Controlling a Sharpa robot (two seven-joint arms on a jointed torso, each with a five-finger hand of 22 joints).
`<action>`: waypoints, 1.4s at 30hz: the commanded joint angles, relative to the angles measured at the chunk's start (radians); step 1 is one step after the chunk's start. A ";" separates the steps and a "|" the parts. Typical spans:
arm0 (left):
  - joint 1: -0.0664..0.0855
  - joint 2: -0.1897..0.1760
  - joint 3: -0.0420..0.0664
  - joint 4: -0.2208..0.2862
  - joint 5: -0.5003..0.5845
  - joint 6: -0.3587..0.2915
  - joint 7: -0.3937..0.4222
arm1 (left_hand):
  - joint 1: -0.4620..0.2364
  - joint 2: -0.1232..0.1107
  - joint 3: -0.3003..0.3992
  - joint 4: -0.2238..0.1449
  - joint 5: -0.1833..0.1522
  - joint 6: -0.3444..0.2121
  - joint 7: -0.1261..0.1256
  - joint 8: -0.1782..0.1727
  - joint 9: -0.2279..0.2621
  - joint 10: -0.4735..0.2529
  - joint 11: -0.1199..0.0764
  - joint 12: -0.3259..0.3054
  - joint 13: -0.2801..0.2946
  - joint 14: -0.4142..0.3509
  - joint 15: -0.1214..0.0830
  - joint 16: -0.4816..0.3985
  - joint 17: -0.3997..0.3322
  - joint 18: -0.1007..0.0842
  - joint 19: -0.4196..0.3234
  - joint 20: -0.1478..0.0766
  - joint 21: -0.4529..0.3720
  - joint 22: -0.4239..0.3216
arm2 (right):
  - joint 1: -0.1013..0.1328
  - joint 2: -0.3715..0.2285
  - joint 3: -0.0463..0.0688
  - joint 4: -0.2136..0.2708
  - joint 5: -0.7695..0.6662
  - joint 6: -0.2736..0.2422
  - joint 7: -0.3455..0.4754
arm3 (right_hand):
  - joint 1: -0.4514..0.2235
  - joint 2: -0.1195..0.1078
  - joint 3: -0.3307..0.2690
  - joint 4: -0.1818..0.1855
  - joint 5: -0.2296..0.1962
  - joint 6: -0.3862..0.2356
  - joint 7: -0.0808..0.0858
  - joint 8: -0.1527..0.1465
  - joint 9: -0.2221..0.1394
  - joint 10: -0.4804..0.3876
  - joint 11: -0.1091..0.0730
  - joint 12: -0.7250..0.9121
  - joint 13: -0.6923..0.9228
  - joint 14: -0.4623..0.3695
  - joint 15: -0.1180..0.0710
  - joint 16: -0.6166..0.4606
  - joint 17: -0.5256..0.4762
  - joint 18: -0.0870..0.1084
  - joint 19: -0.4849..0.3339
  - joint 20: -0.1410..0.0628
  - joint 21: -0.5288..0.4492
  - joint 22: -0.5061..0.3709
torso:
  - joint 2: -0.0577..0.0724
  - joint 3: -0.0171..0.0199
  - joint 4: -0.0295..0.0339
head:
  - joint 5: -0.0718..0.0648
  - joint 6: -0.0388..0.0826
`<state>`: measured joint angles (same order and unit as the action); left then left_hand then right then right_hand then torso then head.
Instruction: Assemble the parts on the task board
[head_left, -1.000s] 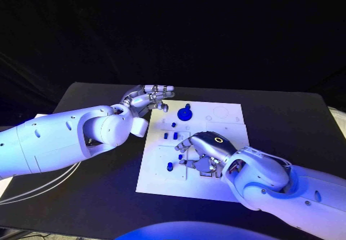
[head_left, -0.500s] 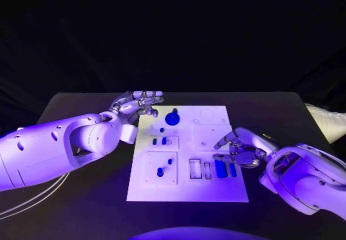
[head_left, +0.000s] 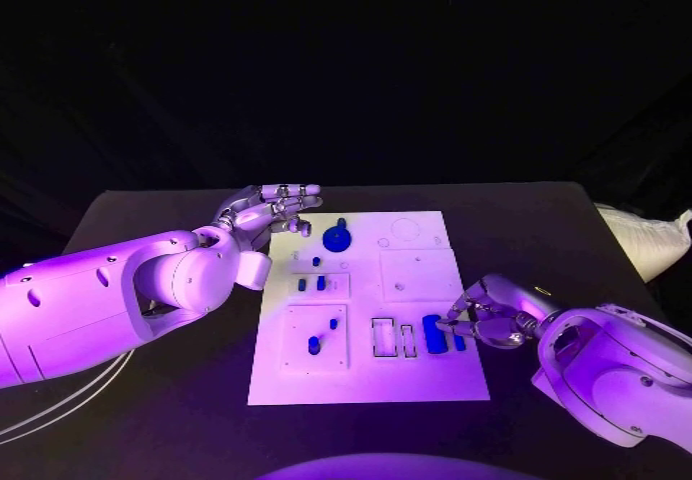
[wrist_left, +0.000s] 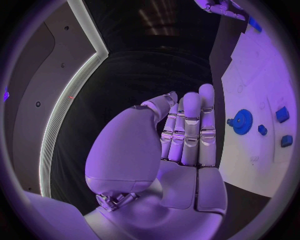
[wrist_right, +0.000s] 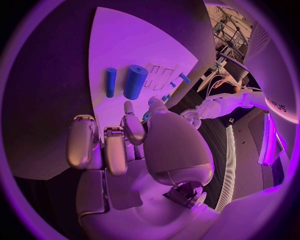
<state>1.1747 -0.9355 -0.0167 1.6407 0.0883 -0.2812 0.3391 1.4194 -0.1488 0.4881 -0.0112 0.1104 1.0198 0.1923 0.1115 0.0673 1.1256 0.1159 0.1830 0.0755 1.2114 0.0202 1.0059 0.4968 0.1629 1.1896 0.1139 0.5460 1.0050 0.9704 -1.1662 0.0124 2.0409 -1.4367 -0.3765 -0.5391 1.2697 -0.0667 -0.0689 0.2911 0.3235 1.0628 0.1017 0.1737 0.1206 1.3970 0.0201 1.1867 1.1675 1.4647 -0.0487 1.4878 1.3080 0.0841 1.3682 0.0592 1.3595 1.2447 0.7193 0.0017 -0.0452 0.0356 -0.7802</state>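
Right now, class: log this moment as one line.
left hand: open, beside board's far corner | right hand: empty, at board's right edge by blue blocks | task board: gear lying on it

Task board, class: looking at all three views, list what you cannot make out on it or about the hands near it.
- Head view: whether the right hand touches the two blue bars; its fingers cover their edge.
- Right wrist view: the task board is partly hidden by that hand.
- Head view: small blue parts too small to tell shape.
- Left wrist view: the board's far side is cut off by the circle's rim.

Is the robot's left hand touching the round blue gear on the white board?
Apart. The head view shows the left hand off the task board, white board between it and the blue gear.
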 joint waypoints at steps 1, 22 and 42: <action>-0.001 0.000 0.000 0.001 -0.002 0.020 0.005 | 0.002 0.009 0.002 -0.007 -0.001 -0.004 -0.001 -0.002 0.000 -0.007 -0.003 0.004 -0.001 -0.005 0.001 0.005 -0.001 0.019 -0.006 0.004 -0.004 -0.001 | -0.010 0.014 -0.001 -0.007 -0.059 0.037 -0.065 | -0.009 0.001 -0.009 0.000 0.001 -0.006 0.001 0.003 0.002 0.008 0.001 0.006 0.009 0.079 0.001 0.006 0.100 -0.009 0.006 0.003 0.004 0.001 | 0.002 -0.0005 0.0006 | 0.004 0.000; -0.002 -0.004 0.000 0.003 -0.002 0.024 0.003 | 0.000 0.010 0.000 -0.007 -0.001 -0.004 -0.001 -0.002 0.000 -0.008 -0.002 0.006 -0.001 -0.005 0.001 0.006 -0.003 0.019 -0.007 0.004 -0.004 -0.001 | -0.042 0.099 -0.001 -0.062 -0.122 0.097 -0.108 | -0.011 0.004 -0.036 -0.001 -0.014 -0.010 0.000 0.014 0.011 0.013 0.001 0.030 0.044 0.080 0.001 0.011 0.109 -0.010 0.008 0.003 0.006 0.004 | 0.002 -0.0001 -0.0013 | 0.013 -0.007; -0.002 -0.006 0.000 0.005 -0.002 0.031 -0.001 | 0.000 0.010 0.000 -0.007 -0.001 -0.004 -0.001 -0.002 0.000 -0.008 -0.002 0.006 -0.001 -0.005 0.001 0.006 -0.003 0.019 -0.007 0.004 -0.004 -0.001 | -0.057 0.140 -0.001 -0.100 -0.137 0.092 -0.127 | 0.047 0.028 -0.047 -0.009 0.012 0.013 -0.009 0.048 0.036 0.018 -0.007 0.048 0.079 0.080 -0.004 0.014 0.112 -0.010 0.008 0.000 0.007 0.008 | 0.001 -0.0004 -0.0019 | 0.014 -0.009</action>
<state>1.1728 -0.9419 -0.0169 1.6424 0.0883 -0.2723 0.3355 1.4195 -0.1489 0.4882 -0.0112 0.1104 1.0198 0.1922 0.1115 0.0672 1.1220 0.1123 0.1830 0.0756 1.2113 0.0205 1.0059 0.4952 0.1629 1.1860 0.1175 0.5460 1.0051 0.9245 -1.0264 0.0211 1.9505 -1.5690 -0.3172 -0.6290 1.2974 -0.0484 -0.1103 0.2828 0.3332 1.0676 0.0925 0.2166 0.1528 1.4105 0.0154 1.2289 1.2432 1.4646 -0.0484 1.4970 1.3075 0.0842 1.3716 0.0629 1.3622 1.2518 0.7203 0.0011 -0.0468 0.0505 -0.7903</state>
